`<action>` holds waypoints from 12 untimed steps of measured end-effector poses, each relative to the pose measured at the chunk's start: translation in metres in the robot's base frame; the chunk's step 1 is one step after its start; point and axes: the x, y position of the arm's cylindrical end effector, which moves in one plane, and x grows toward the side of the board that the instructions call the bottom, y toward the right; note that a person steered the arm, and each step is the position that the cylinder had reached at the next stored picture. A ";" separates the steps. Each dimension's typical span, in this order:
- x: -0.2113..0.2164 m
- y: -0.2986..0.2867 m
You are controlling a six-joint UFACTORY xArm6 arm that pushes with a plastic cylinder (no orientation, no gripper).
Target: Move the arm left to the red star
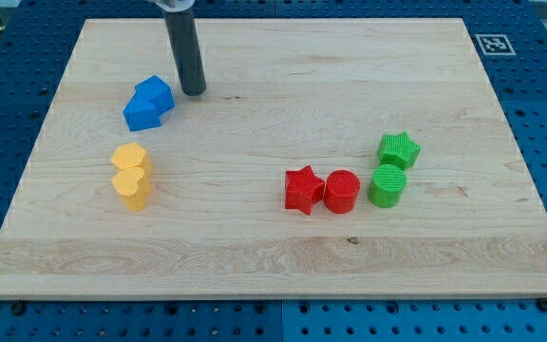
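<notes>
The wooden board point(273, 247) is lying flat and filling most of the view, with a blue pegged table point(539, 57) showing around its edges and a small black-and-white marker tag point(494, 43) sitting just off the board's top right corner.

My rod point(184, 47) is coming down from the view's top, left of the board's middle. My tip point(194, 92) is resting near the board's top edge. It is a bare rod end with nothing to open or close, and it is holding nothing.

The blue blocks point(148, 104) are sitting just left of my tip, very close, though I cannot tell whether they are touching it. They look like two angular pieces pressed together; their exact shapes are hard to make out.

The two yellow blocks point(132, 176) are sitting below the blue ones, toward the board's left side, one touching the other. The upper one is a hexagon, the lower one a heart.

The red star point(303, 189) is lying well apart from my tip, down and to the view's right of it, a little right of the board's middle. The red cylinder point(342, 191) is sitting just beside the star on its right, touching or nearly so. The green cylinder point(386, 185) is standing just right of the red cylinder, and the green star point(399, 149) is sitting just above the green cylinder.
</notes>
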 end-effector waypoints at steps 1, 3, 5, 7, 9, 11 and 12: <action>0.009 0.017; 0.006 0.034; 0.025 0.035; 0.104 0.048; 0.195 0.089; 0.267 0.136; 0.247 0.151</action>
